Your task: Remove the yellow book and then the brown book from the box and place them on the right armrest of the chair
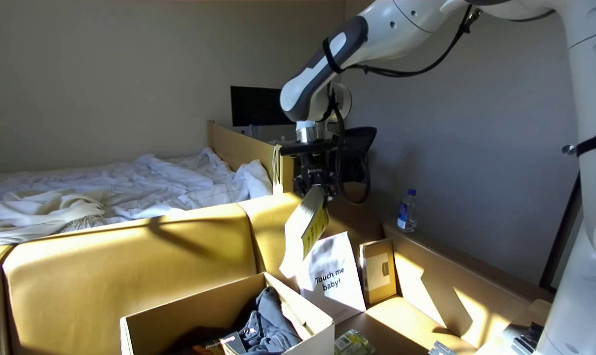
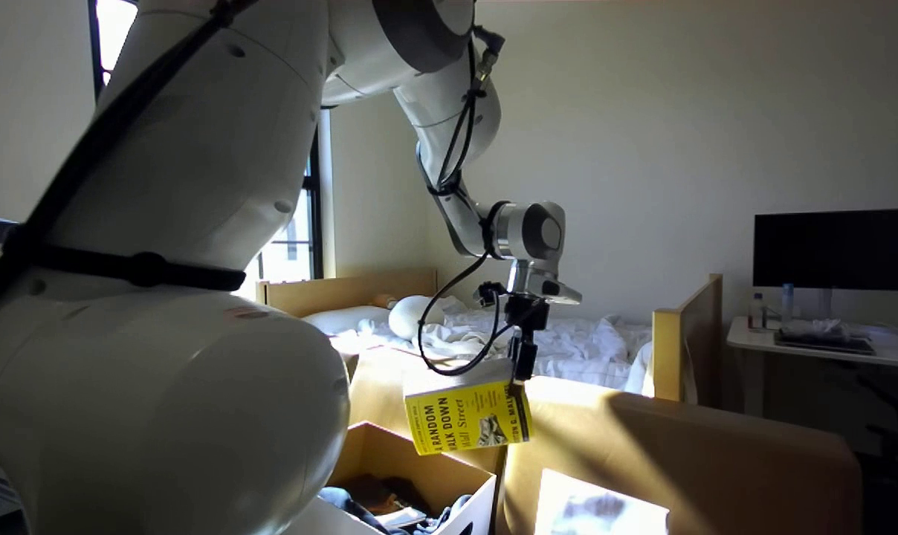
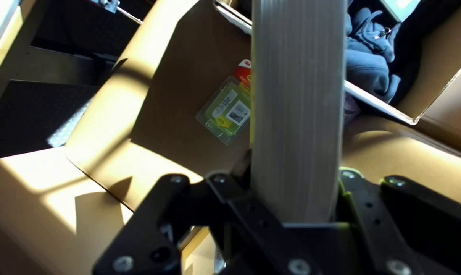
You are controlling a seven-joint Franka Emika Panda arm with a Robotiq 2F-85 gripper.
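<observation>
One bed (image 1: 179, 180), white bedding rumpled, ran off the left edge in an exterior view. One mustard-tan chair (image 1: 130, 276), bottom cut off; one armrest (image 1: 441, 283) showed, part sunlit, near end hard to make out. One robot arm (image 1: 391, 29), cropped at top and right: it reached in from the right, upper links high, wrist bent so the gripper (image 3: 296, 172) pointed down. One monitor (image 2: 839, 249), right side cropped. One open cardboard box (image 2: 412, 464), partly blocked by the arm in an exterior view, bottom cut off in both exterior views. Inside: dark blue cloth (image 1: 276, 323), rest murky; the brown book could not be picked out for certain. One white panel (image 1: 333, 281) reading "Touch me baby!", upper left behind the yellow book (image 2: 467, 420). One yellow book, title mostly readable: tilted in midair near the box, in front of the chair's back, gripper clamped on it, page edges facing the wrist camera. One orange-brown carton (image 1: 379, 271) stood upright beside the panel. One blue-capped bottle (image 1: 407, 212) stood at the armrest's back end. One green pack (image 3: 226, 110) lay on the seat, partly hidden by the book in the wrist view.
</observation>
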